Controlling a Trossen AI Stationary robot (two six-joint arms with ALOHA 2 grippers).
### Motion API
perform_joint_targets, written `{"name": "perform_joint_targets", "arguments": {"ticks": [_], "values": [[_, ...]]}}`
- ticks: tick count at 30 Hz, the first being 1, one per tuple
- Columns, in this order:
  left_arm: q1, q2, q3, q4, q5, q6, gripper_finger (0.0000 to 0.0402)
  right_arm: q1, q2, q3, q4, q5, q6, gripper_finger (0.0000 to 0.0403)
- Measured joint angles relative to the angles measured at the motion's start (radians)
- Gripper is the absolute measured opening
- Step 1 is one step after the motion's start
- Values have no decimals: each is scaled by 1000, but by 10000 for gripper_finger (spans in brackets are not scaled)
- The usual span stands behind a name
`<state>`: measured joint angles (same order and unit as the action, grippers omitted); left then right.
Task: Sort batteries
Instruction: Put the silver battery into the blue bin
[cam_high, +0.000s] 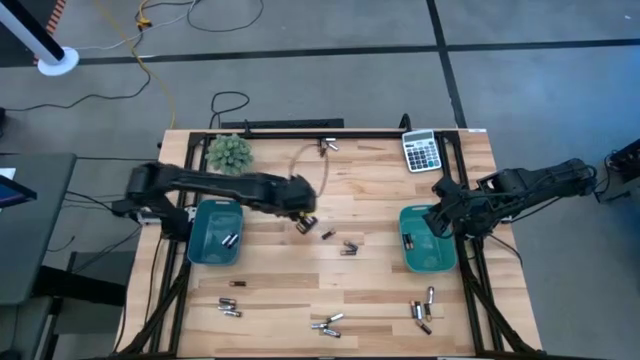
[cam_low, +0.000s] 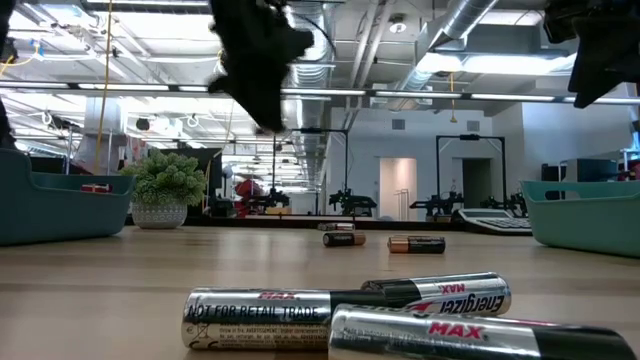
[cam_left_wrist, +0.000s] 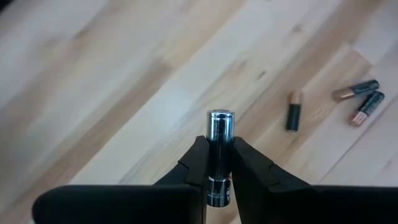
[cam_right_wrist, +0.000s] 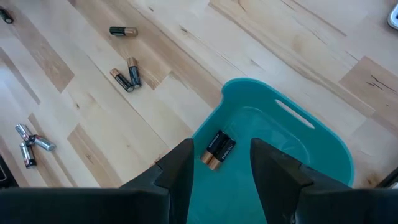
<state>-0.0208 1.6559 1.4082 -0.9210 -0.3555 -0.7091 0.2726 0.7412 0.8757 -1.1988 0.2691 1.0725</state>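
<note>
My left gripper (cam_left_wrist: 220, 163) hovers over the middle of the table (cam_high: 303, 215), shut on a silvery battery (cam_left_wrist: 219, 134). My right gripper (cam_right_wrist: 221, 165) is open above the right teal bin (cam_right_wrist: 298, 134), also seen as the right teal bin (cam_high: 428, 262) from above; two dark, copper-ended batteries (cam_right_wrist: 217, 149) lie on its floor. The left teal bin (cam_high: 205, 245) holds a few batteries (cam_high: 229, 240). Loose batteries lie flat on the wood: three near the centre (cam_high: 340, 241) and groups along the near edge (cam_high: 228, 306), (cam_high: 327, 325), (cam_high: 423, 310). My left gripper pinches the silvery battery between its two fingers (cam_left_wrist: 198, 163), on the sides of the cell's body (cam_left_wrist: 219, 155). The cell lies along the fingers, and its capped end (cam_left_wrist: 220, 116) sticks out past the fingertips. It is lifted clear of the table.
A grey calculator (cam_high: 421, 150) lies at the far right corner and a small potted plant (cam_high: 230, 152) at the far left. A few batteries rest by the far edge beside a cable loop. In the low view, batteries (cam_low: 340, 315) lie close to the near edge.
</note>
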Motion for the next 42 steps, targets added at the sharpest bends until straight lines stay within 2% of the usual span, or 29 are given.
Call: {"name": "perform_joint_targets", "arguments": {"ticks": [5,10,12,16,20,24,27,30,34,42], "values": [[-45,-137,0,-290,-65,-226,38,0,0,0,5,0,0,173],[-86,-191,1,-605,-63,-527,38,0,0,0,8,0,0,173],[-93,-192,-5,-654,-38,-612,38,0,0,0,13,0,0,173],[-96,-202,-100,-585,10,-627,38,0,0,0,30,0,0,173],[-96,-208,-283,-522,131,-685,38,0,0,0,34,0,1,172],[-121,-258,-493,-278,247,-704,38,0,0,0,34,0,3,172],[-139,-309,-635,-60,259,-782,38,0,0,0,33,0,11,172],[-148,-352,-740,74,258,-856,38,0,0,0,33,0,26,172],[-148,-393,-799,88,262,-886,38,0,0,0,33,0,49,172],[-131,-429,-823,14,237,-849,38,0,0,0,33,0,118,172]]}}
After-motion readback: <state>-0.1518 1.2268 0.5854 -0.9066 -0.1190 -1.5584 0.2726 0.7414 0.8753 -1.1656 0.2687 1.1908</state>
